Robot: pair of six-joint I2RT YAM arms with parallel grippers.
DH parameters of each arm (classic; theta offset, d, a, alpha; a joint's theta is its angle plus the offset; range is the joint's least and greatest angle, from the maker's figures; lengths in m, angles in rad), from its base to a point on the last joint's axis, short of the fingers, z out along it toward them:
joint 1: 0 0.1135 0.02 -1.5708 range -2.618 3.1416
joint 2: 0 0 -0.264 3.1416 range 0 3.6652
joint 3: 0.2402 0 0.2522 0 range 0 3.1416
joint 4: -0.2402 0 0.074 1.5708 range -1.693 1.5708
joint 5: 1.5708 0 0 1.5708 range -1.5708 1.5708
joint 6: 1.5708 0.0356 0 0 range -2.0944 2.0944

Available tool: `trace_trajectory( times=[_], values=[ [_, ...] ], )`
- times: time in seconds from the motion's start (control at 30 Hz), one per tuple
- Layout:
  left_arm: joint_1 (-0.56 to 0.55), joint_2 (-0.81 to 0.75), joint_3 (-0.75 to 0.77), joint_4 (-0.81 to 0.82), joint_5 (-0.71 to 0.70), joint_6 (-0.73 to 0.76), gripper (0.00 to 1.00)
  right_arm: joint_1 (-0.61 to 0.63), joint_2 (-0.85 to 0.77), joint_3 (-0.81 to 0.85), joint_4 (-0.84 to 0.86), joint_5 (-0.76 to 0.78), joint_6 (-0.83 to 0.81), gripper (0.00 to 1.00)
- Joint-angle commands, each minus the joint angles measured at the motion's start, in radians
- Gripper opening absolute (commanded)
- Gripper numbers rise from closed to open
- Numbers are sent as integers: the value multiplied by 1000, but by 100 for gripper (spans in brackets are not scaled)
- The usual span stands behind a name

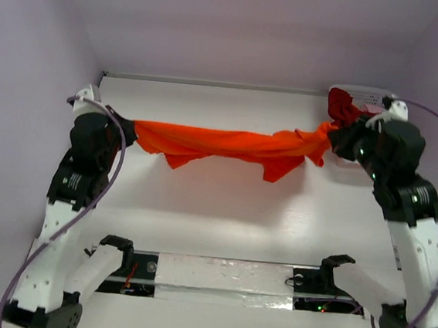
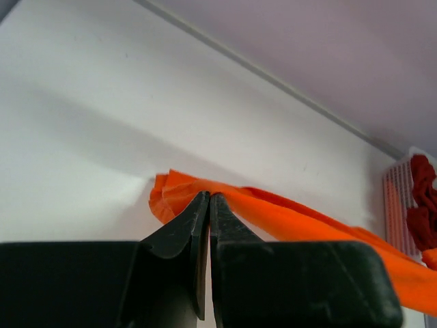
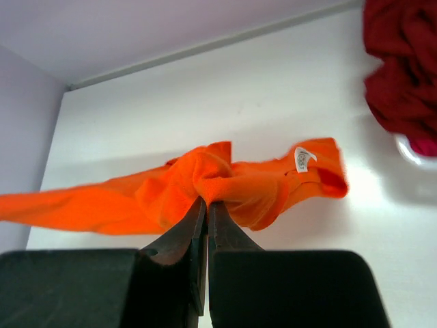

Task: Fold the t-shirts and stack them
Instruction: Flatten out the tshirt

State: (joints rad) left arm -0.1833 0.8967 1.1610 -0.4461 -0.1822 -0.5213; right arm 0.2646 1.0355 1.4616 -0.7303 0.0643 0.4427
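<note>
A bright orange t-shirt [image 1: 228, 145] hangs stretched like a rope between my two grippers, above the white table. My left gripper [image 1: 129, 130] is shut on its left end; in the left wrist view the orange t-shirt [image 2: 287, 215] bunches at that gripper's [image 2: 209, 197] tips. My right gripper [image 1: 336, 136] is shut on the right end; in the right wrist view the orange t-shirt [image 3: 225, 181], with its white neck label [image 3: 302, 158], wraps that gripper's [image 3: 206, 201] tips. Dark red t-shirts [image 1: 341, 106] sit heaped in the basket behind the right gripper.
A white lattice basket [image 1: 365, 95] stands in the far right corner, also seen as the basket [image 2: 396, 198] in the left wrist view, holding dark red cloth [image 3: 403, 61]. Lilac walls enclose the white table [image 1: 222, 211] on three sides. Both arm bases sit at the near edge.
</note>
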Motion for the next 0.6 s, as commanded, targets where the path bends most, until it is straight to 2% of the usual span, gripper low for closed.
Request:
trace_trajectory(
  times=[0.0, 0.13, 0.23, 0.37, 0.57],
  values=[
    [-40, -95, -66, -144, -22, -32, 0, -5, -141, -161, -56, 31, 13, 0],
    [-79, -244, -92, -258, -34, -54, 0, -5, -387, -251, -145, 14, 17, 0],
    [-79, -323, -26, -316, -8, -80, 0, -5, -469, -242, -251, 14, 42, 0],
    [-79, -377, 145, -433, -23, -71, 0, -5, -561, -161, -345, 2, 50, 0],
    [-79, -490, 207, -467, -89, -29, 0, -5, -690, -83, -448, 80, 51, 0]
  ],
)
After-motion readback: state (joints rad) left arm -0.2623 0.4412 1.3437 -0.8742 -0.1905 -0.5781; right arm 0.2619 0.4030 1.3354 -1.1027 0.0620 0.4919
